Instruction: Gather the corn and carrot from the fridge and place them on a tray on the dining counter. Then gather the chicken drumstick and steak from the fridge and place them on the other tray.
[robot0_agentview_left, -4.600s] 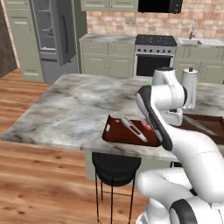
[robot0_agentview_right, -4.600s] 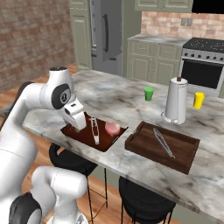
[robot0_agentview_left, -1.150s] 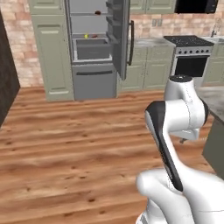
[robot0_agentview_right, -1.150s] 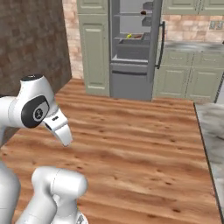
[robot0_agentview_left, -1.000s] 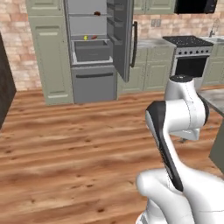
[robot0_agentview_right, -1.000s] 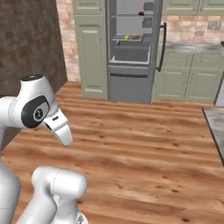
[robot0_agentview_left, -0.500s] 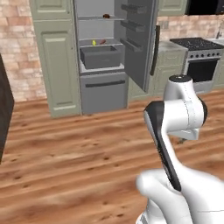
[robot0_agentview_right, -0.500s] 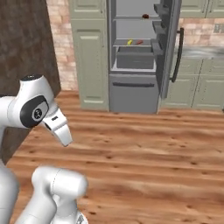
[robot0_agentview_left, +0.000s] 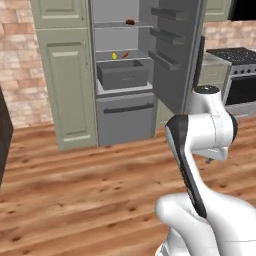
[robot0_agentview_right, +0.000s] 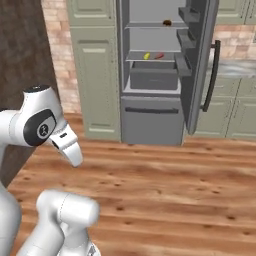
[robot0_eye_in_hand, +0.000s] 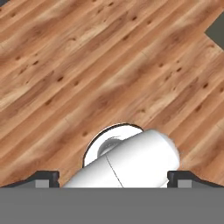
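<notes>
Fridge (robot0_agentview_left: 125, 75) door open; yellow corn (robot0_agentview_left: 114, 55) & a reddish item (robot0_agentview_left: 125, 54) on mid shelf, dark item (robot0_agentview_left: 130, 22) on shelf above. Gripper (robot0_eye_in_hand: 113, 177) jaws wide apart w/ nothing between, over wood floor (robot0_eye_in_hand: 87, 65)

Fridge (robot0_agentview_left: 125, 107) open, door swung right. On middle shelf above grey drawer: small yellow corn (robot0_agentview_left: 114, 56) to the left, reddish item (robot0_agentview_left: 125, 54) just beside it, kind unclear. On top shelf: dark brown lump (robot0_agentview_left: 130, 22), likely meat, alone.
</notes>
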